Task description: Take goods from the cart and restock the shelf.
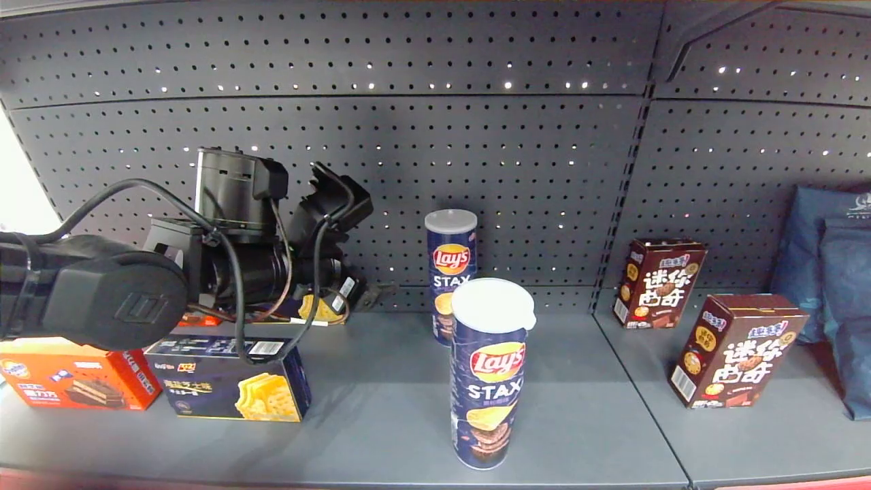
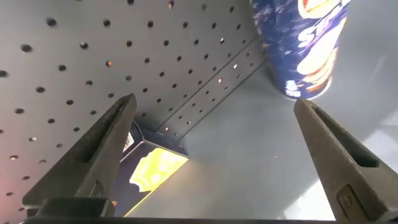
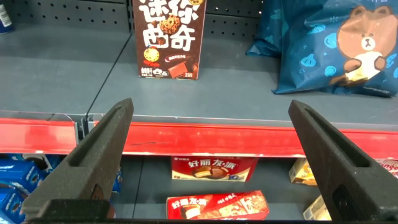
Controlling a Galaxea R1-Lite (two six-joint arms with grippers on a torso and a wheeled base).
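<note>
The left gripper point(image 2: 214, 102) is hanging open and empty at the back of the shelf point(image 1: 381, 408), near a blue box point(image 2: 155, 168) against the pegboard point(image 1: 476, 150), left of the rear can point(image 1: 450, 272), while the right gripper point(image 3: 210, 104) is gaping empty before the shelf's red edge point(image 3: 249, 138).

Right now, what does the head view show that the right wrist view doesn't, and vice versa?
Head only: front chip can, rear chip can, blue cracker box, orange box.
Right wrist only: the open right gripper, red shelf edge, red boxes on the level below.
Both: a brown box, blue bags, the grey shelf.
</note>
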